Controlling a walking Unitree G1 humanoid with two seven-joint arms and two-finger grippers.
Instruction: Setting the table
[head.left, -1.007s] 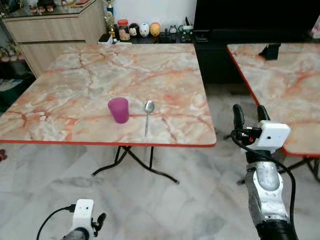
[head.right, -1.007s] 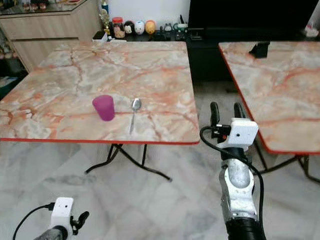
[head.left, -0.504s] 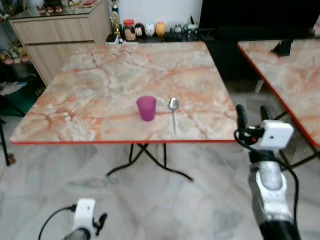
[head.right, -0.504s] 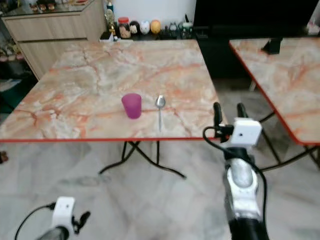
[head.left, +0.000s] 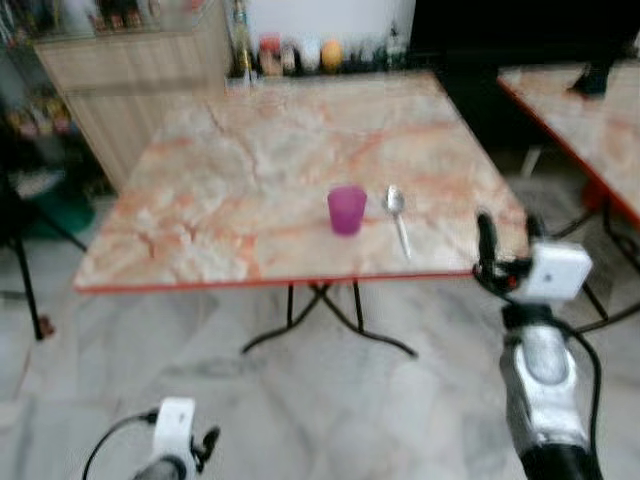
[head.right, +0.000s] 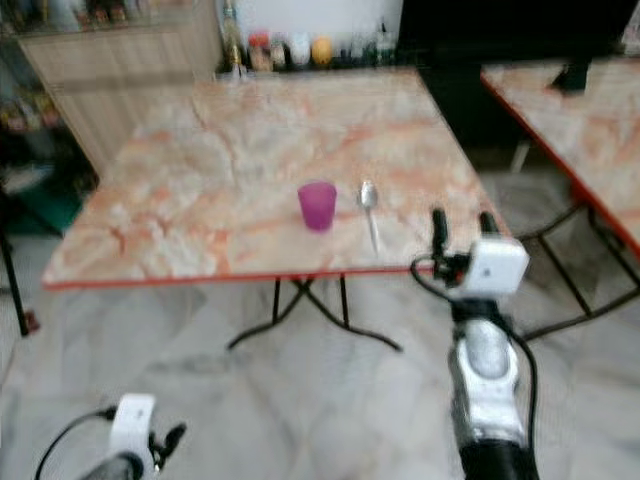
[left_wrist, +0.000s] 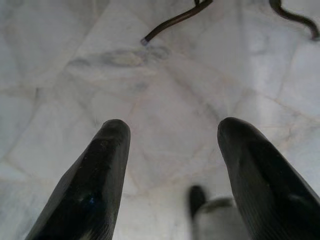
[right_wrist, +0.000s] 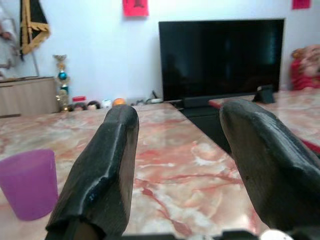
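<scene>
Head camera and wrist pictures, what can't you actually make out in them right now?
- Small items at the wall behind the table: blurred in both eye views.
- Spoon beside the purple cup: its handle end smears into the marble.
- Cup in the right wrist view: partly behind one finger of the right gripper.
- Second table: cut by the picture edge.

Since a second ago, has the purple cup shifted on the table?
No. The purple cup sits beside the spoon near the table's front edge as before; only the camera swung.
</scene>
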